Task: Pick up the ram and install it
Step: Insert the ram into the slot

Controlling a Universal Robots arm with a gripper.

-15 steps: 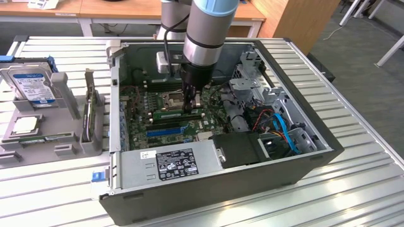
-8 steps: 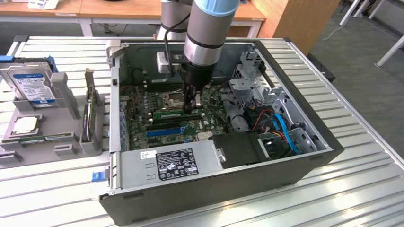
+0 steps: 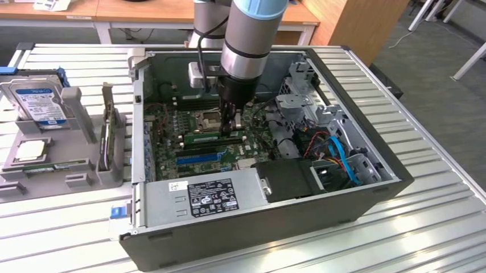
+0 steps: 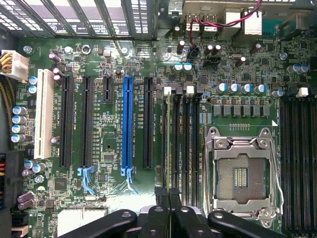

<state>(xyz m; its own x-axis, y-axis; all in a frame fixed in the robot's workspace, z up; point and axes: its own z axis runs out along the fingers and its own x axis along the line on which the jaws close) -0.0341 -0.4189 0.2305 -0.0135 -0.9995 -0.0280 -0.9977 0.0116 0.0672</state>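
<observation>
Claw [image 3: 230, 127] is closed on the ram [image 3: 215, 137], pinching its flat faces so the stick sits edge-down along the memory slots [image 4: 181, 144]. It's mid-frame in the exterior view, just beside the CPU socket [image 3: 209, 119]. Can't tell if it's seated.

Green ram [image 3: 216, 137]; blue expansion slot [image 4: 128, 124]

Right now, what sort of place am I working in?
Probably a lab or workshop set up for PC assembly: an open computer case on a slatted metal table, a hard drive in a grey holder beside it, wooden desks behind.
</observation>
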